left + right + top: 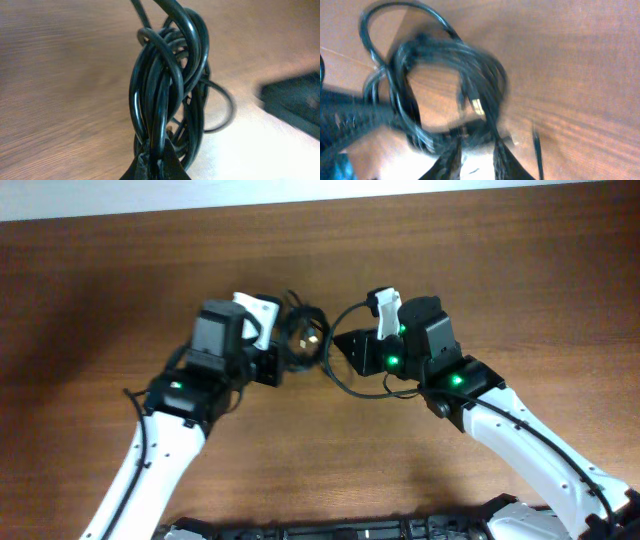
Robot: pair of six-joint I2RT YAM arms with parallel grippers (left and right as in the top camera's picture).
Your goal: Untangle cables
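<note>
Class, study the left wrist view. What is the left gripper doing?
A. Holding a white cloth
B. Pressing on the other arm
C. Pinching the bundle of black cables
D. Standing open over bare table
C: the left gripper is shut on strands of the coiled black cables, which loop out from its tips.

The table is brown wood with the grain running along its length, and a pale strip shows beyond its far edge. Of the cables, one thin black loop hangs above the wood near the middle. Whether the knotted bundle touches it cannot be told. A dark base sits at the near edge.
</note>
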